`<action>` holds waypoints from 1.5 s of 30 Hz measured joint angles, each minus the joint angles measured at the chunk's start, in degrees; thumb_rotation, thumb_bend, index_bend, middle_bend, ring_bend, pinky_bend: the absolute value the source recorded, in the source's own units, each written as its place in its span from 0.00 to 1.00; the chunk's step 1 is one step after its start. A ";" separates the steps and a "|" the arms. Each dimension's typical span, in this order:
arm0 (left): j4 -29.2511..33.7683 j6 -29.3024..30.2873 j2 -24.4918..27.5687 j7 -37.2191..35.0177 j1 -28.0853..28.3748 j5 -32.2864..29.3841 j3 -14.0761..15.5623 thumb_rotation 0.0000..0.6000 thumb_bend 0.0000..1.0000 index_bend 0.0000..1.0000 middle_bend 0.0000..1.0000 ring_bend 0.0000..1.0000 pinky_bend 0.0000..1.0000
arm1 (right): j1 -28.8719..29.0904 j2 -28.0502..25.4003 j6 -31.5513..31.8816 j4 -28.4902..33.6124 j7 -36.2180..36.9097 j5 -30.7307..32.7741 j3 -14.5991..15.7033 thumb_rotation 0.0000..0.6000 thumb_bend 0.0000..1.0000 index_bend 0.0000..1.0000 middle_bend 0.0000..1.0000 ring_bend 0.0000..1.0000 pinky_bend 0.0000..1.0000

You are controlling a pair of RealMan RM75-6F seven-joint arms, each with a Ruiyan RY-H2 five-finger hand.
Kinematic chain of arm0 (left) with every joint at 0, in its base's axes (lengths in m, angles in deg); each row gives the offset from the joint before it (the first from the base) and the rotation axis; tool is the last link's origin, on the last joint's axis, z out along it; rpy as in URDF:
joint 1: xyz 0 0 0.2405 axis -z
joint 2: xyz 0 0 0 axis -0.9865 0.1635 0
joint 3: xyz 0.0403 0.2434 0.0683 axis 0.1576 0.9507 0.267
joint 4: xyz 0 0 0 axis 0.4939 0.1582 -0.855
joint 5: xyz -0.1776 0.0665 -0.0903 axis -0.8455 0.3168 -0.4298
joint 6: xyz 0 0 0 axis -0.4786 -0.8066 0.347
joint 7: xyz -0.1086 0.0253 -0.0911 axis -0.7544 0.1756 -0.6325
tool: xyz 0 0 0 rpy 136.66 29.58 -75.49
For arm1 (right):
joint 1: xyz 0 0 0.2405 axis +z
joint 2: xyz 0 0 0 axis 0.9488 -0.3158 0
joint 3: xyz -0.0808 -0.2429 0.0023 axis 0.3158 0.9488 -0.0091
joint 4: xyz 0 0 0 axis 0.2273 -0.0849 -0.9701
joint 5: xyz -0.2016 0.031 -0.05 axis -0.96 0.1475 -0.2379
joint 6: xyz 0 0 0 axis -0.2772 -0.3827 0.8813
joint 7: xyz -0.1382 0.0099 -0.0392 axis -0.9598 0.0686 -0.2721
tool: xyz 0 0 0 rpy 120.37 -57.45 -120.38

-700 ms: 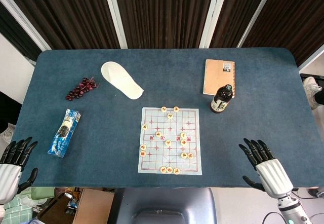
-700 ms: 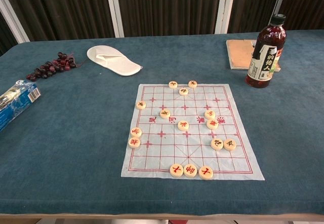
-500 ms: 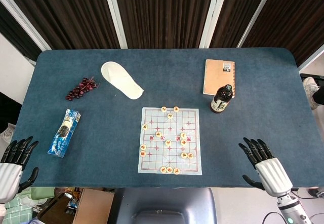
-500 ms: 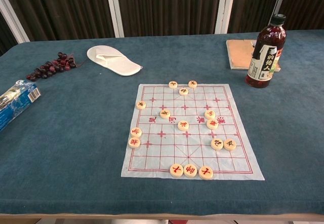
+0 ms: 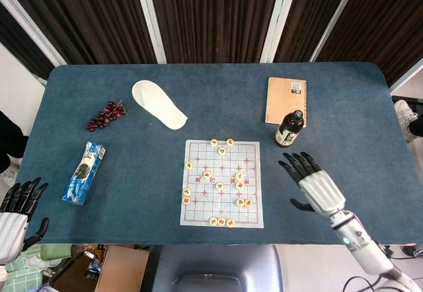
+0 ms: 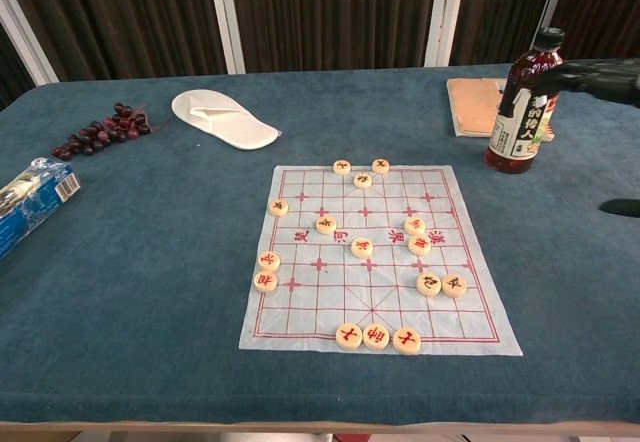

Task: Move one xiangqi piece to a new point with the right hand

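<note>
A white xiangqi board sheet (image 5: 222, 152) (image 6: 330, 292) lies in the middle of the blue table, with several round cream pieces (image 5: 219, 186) (image 6: 361, 247) scattered on it. My right hand (image 5: 312, 181) hovers open just right of the board, fingers spread and holding nothing; only its dark fingertips (image 6: 603, 74) show at the right edge of the chest view. My left hand (image 5: 14, 211) is open at the table's near left corner, far from the board.
A dark sauce bottle (image 5: 289, 129) (image 6: 521, 102) stands just beyond my right hand, with a tan notebook (image 5: 286, 100) behind it. A white slipper (image 5: 158, 104), grapes (image 5: 106, 115) and a blue snack packet (image 5: 84, 172) lie on the left half.
My right hand has moved up and left from the near right table edge toward the board's right side. The left hand has not moved. No piece has moved.
</note>
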 measured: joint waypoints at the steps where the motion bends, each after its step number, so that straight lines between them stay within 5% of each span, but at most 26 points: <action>1: 0.01 0.04 0.02 -0.06 -0.01 0.01 0.00 1.00 0.45 0.00 0.00 0.00 0.00 | 1.77 0.88 -1.84 -0.93 -0.24 0.57 -0.76 1.00 0.35 0.30 0.00 0.00 0.00; 8: -0.14 0.41 0.37 -1.38 -0.12 -0.41 -0.26 1.00 0.45 0.00 0.00 0.00 0.00 | 12.48 10.41 -10.57 -13.36 -1.27 3.71 -4.24 1.00 0.38 0.43 0.00 0.00 0.00; 14: -0.38 0.63 0.75 -2.58 -0.23 -0.70 -0.38 1.00 0.45 0.00 0.00 0.00 0.00 | 17.52 16.76 -15.49 -20.81 -2.17 5.22 -4.29 1.00 0.42 0.48 0.00 0.00 0.00; 45: -0.69 0.93 1.03 -3.57 -0.50 -0.68 -0.31 1.00 0.45 0.00 0.00 0.00 0.00 | 21.97 25.92 -16.08 -30.66 -3.12 7.62 -0.10 1.00 0.42 0.58 0.02 0.00 0.00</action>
